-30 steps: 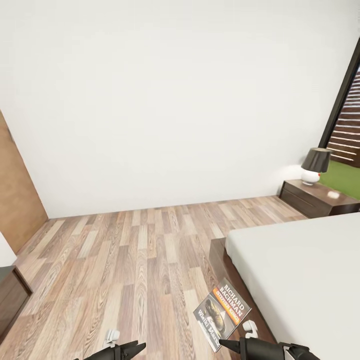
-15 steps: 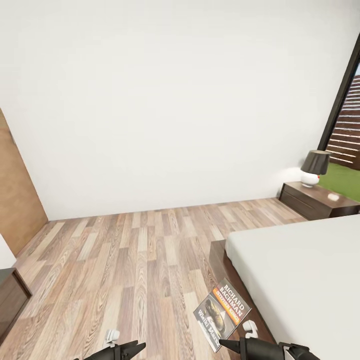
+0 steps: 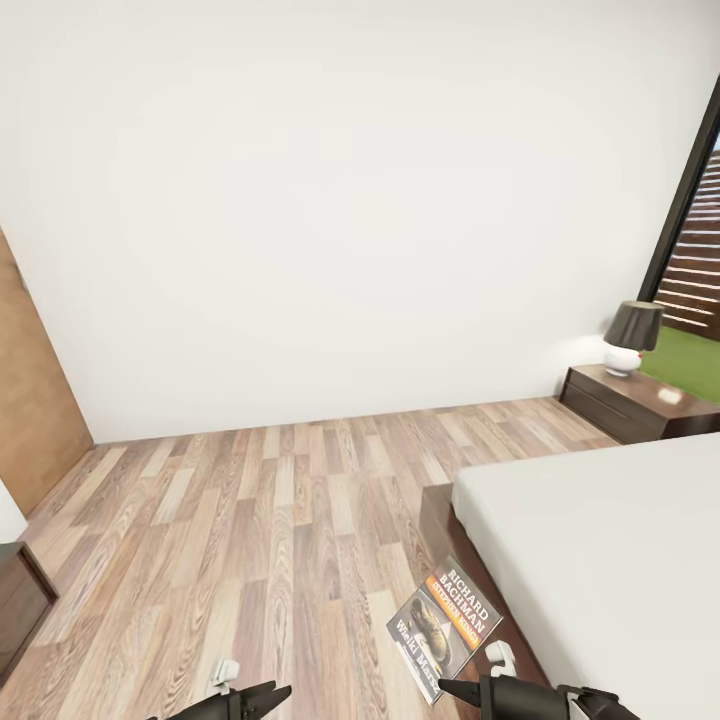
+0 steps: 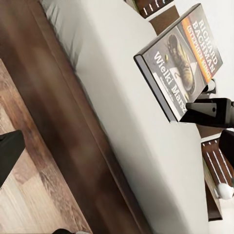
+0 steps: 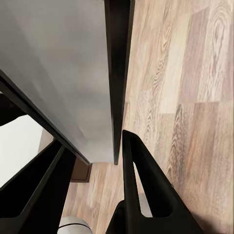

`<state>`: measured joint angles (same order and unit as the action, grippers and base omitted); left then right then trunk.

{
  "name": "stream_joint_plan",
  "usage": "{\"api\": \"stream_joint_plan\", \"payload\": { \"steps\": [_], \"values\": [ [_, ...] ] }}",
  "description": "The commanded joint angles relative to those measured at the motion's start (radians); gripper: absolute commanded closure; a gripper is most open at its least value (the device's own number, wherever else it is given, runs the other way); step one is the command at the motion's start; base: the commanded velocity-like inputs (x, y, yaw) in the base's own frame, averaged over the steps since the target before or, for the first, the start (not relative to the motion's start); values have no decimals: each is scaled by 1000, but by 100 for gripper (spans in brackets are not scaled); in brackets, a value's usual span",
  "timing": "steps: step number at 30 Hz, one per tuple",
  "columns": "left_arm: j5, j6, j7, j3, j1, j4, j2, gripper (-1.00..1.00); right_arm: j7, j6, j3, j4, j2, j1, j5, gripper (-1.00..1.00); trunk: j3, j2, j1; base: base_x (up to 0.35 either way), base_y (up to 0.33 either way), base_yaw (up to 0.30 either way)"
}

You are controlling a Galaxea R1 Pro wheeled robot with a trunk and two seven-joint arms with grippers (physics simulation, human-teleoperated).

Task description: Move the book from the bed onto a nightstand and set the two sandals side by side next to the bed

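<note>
The book [image 3: 445, 625], with its shoe picture, orange band and "Richard Bachman" lettering, hangs tilted above the floor just off the bed's corner. My right gripper [image 3: 445, 690] is shut on its lower edge. In the right wrist view the book [image 5: 58, 73] is clamped edge-on between the fingers [image 5: 136, 185]. The left wrist view shows the book [image 4: 180, 53] held over the bed [image 4: 126, 97]. My left gripper [image 3: 280, 692] hovers low over the floor, open and holding nothing. The grey bed [image 3: 600, 540] spreads to the right, with a nightstand [image 3: 630, 400] beyond it. The sandals are out of view.
A lamp [image 3: 632, 335] with a dark shade and a small white object stand on the nightstand. A dark-framed window [image 3: 690, 250] is at the far right. A brown wood panel [image 3: 30, 400] and a dark cabinet [image 3: 15, 600] line the left side. Wood-plank floor [image 3: 250, 520] runs to the white wall.
The whole picture has shifted slightly, so the camera has moved a little. The book and both grippers hold the same places in the view.
</note>
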<state>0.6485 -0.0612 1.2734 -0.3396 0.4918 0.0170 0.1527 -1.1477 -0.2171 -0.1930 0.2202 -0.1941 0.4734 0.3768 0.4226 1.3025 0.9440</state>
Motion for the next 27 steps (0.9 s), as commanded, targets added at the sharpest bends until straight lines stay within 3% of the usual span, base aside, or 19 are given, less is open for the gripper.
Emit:
{"api": "stream_joint_plan", "payload": {
  "steps": [1, 13, 15, 20, 21, 22, 24, 27],
  "values": [
    [7, -6, 1, -8, 1, 0, 0, -100, -1, -10, -6, 1, -1, 1, 11, 100, 1, 1, 0, 296, 0, 0],
    [6, -6, -48, -9, 1, 0, -1, -100, -1, -10, -6, -1, -1, 1, 11, 100, 1, 1, 0, 318, 0, 0],
    [5, -6, -97, -10, 1, 1, 0, -100, -1, -10, -6, 0, -1, 1, 11, 100, 1, 1, 0, 323, 0, 0],
    [-3, -6, -324, -15, 1, 2, -4, -100, -1, -9, -6, 0, -1, 1, 11, 100, 1, 1, 0, 323, 0, 0],
    [-17, -6, -384, -19, 0, 2, -14, -100, -1, -9, -6, 0, -1, 1, 11, 100, 1, 1, 0, 323, 0, 0],
    [-62, -7, -471, -26, -12, 2, -30, -100, -1, -9, -6, 0, -1, 1, 11, 100, 1, 1, 0, 323, 0, 0],
    [-124, -8, -543, -32, -37, 2, -41, -100, -1, -9, -6, -1, -1, 1, 11, 100, 1, 1, 0, 322, 0, 0],
    [-275, -31, -663, -35, -89, 1, -52, -100, -1, -9, -6, -1, -1, 1, 11, 100, 1, 1, 0, 311, 0, 0]
  ]
}}
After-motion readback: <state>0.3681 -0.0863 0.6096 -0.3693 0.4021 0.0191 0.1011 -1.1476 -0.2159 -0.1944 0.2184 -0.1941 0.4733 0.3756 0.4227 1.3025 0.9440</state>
